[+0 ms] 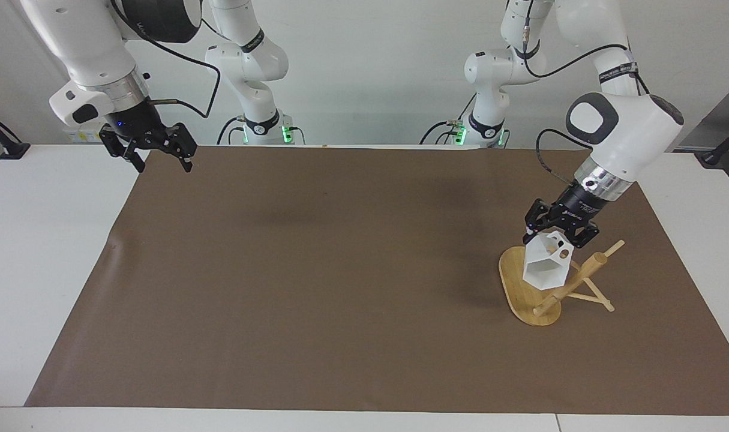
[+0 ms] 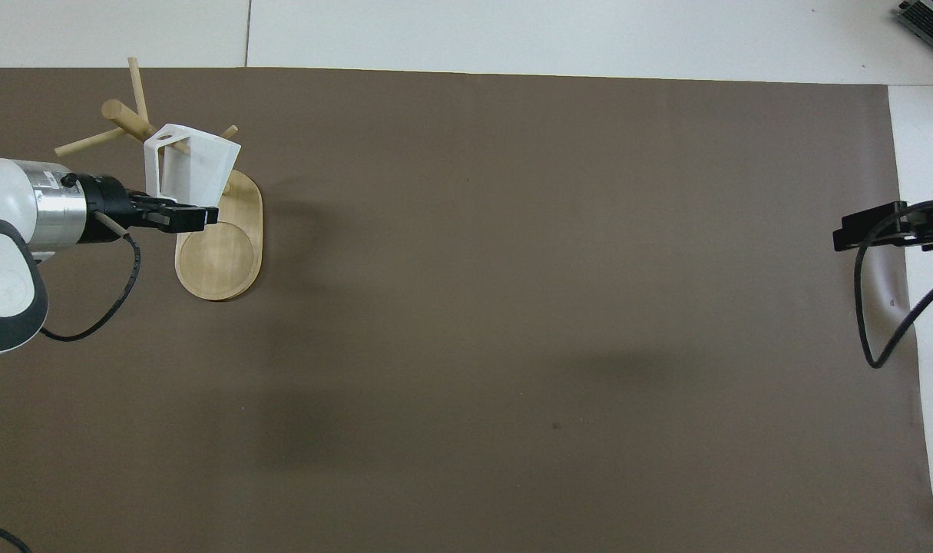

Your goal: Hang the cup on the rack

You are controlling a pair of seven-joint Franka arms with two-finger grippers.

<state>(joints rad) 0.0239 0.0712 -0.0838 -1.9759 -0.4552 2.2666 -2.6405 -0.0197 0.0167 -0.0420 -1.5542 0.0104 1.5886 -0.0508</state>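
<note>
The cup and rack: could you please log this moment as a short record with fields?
cup: white, faceted, tilted, held in the air over the rack's base
cup handle: turned up, toward the gripper
rack: bamboo, at the left arm's end of the mat
hung: not yet
left gripper: shut on the cup
right gripper: open, holds nothing, waits over the mat's edge at the right arm's end
mat: brown

Two high views, half a turn apart, sharing the mat (image 1: 316, 288) (image 2: 512, 307).
</note>
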